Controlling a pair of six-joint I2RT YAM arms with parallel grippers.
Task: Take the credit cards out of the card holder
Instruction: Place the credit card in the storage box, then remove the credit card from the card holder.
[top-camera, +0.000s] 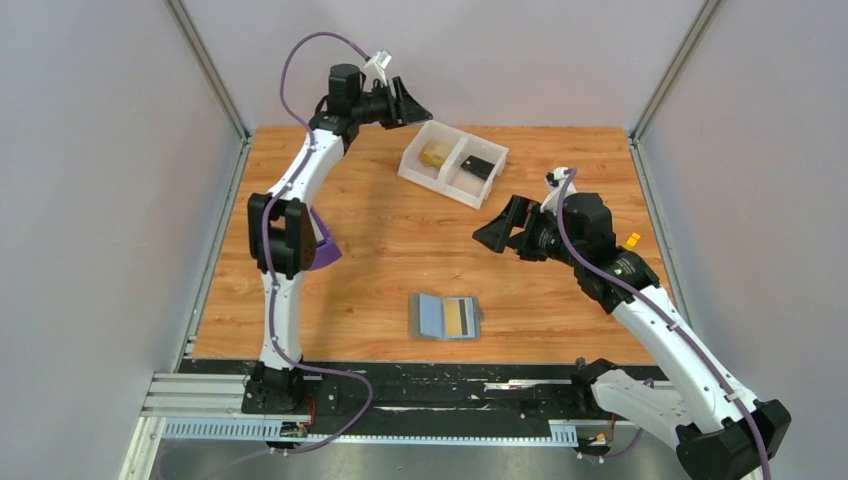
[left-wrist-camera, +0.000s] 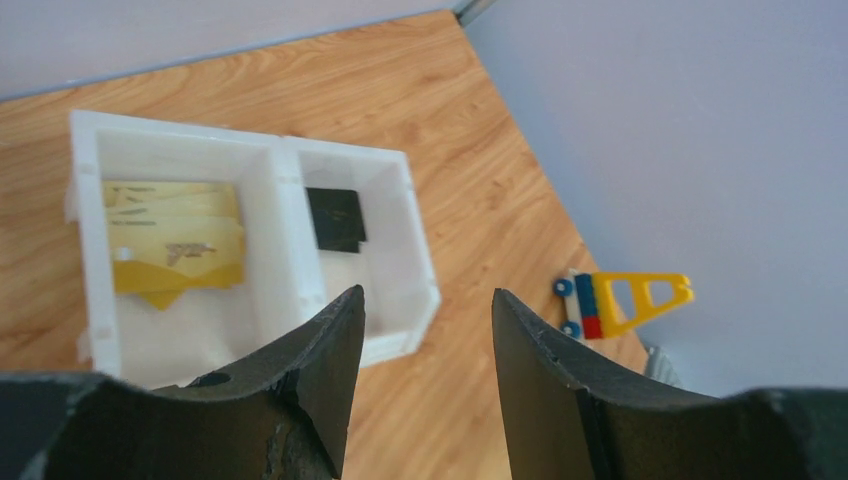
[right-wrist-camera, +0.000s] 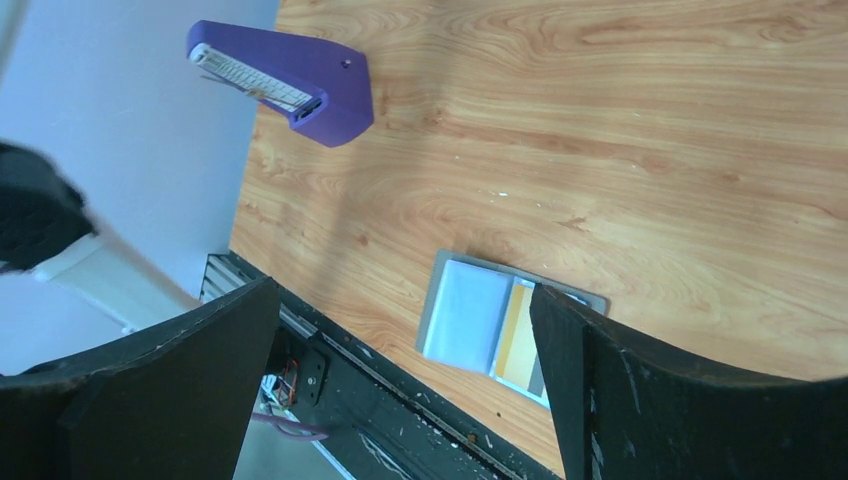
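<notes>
Beyond the parted, empty left gripper (left-wrist-camera: 425, 300), thin gold-yellow credit cards (left-wrist-camera: 175, 245) overlap in a white plastic tray (left-wrist-camera: 88, 180) at left, while the wide-open right gripper's (right-wrist-camera: 405, 290) camera instead shows the grey bifold card holder (right-wrist-camera: 470, 315), open, lower centre.

Lab cell: grey panels (top-camera: 100, 200), aluminium rails (top-camera: 195, 393)

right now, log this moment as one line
left fingers open, empty, near tray | right fingers open, empty | credit cards in tray | card holder open, gold card inside

L claw (left-wrist-camera: 425, 300), R claw (right-wrist-camera: 402, 292): jaws apart
</notes>
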